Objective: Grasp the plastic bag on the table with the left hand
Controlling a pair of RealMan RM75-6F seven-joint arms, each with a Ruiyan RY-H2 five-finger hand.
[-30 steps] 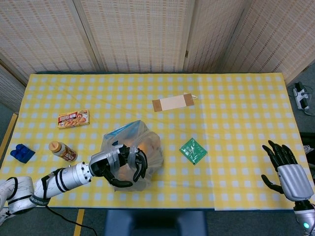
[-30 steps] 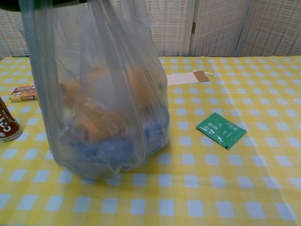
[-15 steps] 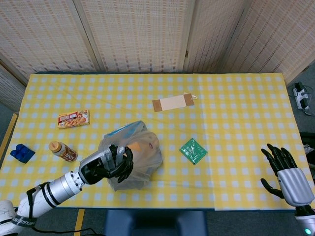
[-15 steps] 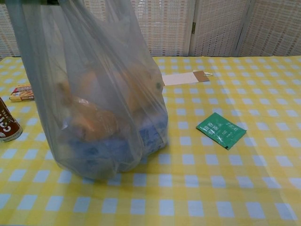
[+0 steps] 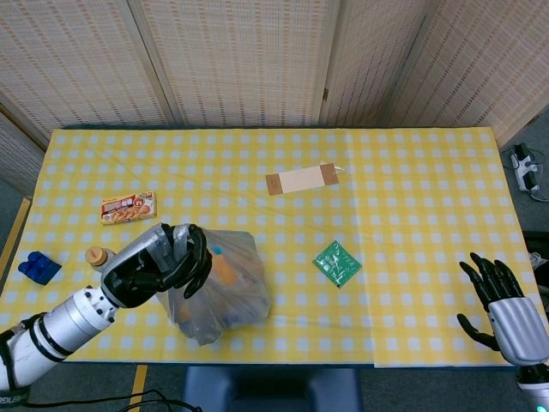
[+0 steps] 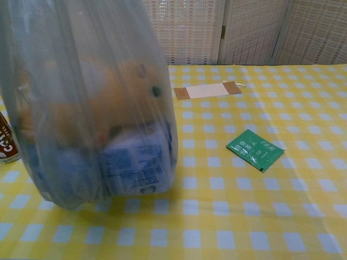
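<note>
From the head view, our left hand [image 5: 159, 260] clenched the bag [image 5: 219, 287] by its gathered top near the worktop's [image 5: 412, 197] front edge, so its load hung below; our right hand [image 5: 502, 300] lay spread, idle. In the chest view, the bag [image 6: 87, 108] hung taut, its base seemingly just at the cloth.

Head view: high, looking down, whole table [image 5: 412, 172]. Chest view: low, close, facing forward; both share green packet [image 5: 336, 263].

Yellow-and-white checked tablecloth [image 5: 412, 197], green packet [image 5: 336, 263]
</note>
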